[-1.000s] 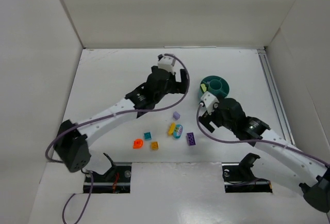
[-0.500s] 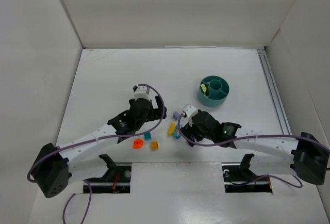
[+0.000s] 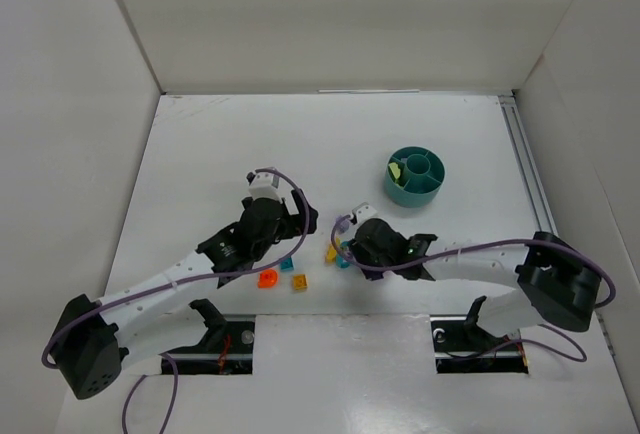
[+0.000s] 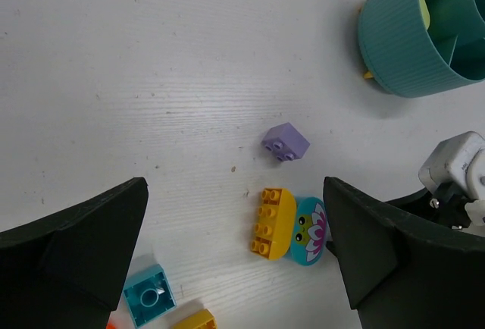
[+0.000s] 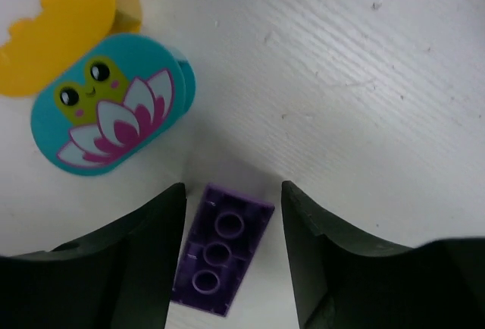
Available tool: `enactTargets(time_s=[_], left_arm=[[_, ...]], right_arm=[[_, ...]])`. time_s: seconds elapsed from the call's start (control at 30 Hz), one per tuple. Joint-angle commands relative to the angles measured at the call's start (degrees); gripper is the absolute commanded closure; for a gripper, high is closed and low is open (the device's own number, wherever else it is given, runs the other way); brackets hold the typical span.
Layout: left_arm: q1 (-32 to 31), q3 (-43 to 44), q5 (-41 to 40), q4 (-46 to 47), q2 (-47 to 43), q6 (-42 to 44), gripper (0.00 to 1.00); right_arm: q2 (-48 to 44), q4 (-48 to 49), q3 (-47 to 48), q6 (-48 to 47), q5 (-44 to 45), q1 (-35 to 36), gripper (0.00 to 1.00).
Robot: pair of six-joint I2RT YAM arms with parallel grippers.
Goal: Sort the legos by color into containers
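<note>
one purple brick [image 5: 221, 257] straddled by right gripper [image 5: 232, 200], parted, seemingly not yet clamped; long axis along its gap; left gripper [image 4: 235, 192] wide apart, farther left.

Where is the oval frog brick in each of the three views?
Top external: the oval frog brick sits below centre, only a teal edge showing.
Left wrist: low, right of centre.
Right wrist: upper left.
Shared landmark: the yellow brick right beside it.
</note>
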Motion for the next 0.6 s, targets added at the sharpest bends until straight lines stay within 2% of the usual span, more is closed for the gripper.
enactTargets(time_s=[0.0,0.03,0.07,0.17,0.27,0.33,0.47,0.53,0.57], left_arm=[[-0.3,-0.2,-1.0,0.7,-1.4,-0.5,0.0],[-0.3,-0.7,-1.5,0.7,-1.4,-0.5,0.0],[-0.3,-0.7,-1.5,0.2,-1.9,-0.5,0.0],[-0.3,-1.3,-2.0,0.2,-2.4,-0.5,0.0],[-0.3,-1.8,-2.5,0.2,-3.0,-0.5,0.0],[-0.3,-1.8,-2.5,0.2,-3.0,-0.5,0.0],[-0.3,-1.3,-3.2,0.2,-2.4,-0.5,0.0],[-0.3,-0.7,-3.2,0.2,-0.9,-0.5,0.0],[-0.3,-0.7,-3.2,0.2,-0.9,0.1,0.0]], right_arm=[[3.1,2.8,3.8,2.2,2.1,0.6,0.43],[3.2,2.8,3.8,2.2,2.1,0.6,0.51],[3.7,2.8,4.3,2.2,2.1,0.6,0.55],[1.6,2.8,4.3,1.6,3.1,0.6,0.64],[-3.7,3.4,4.3,-2.9,5.5,0.6,0.7],[-6.7,4.3,4.3,-7.0,8.6,0.6,0.72],[-15.3,5.3,7.3,-22.5,14.7,0.6,0.73],[-16.8,5.3,8.6,-26.2,21.2,0.6,0.72],[-16.8,6.3,10.1,-28.4,22.0,-1.7,0.72]])
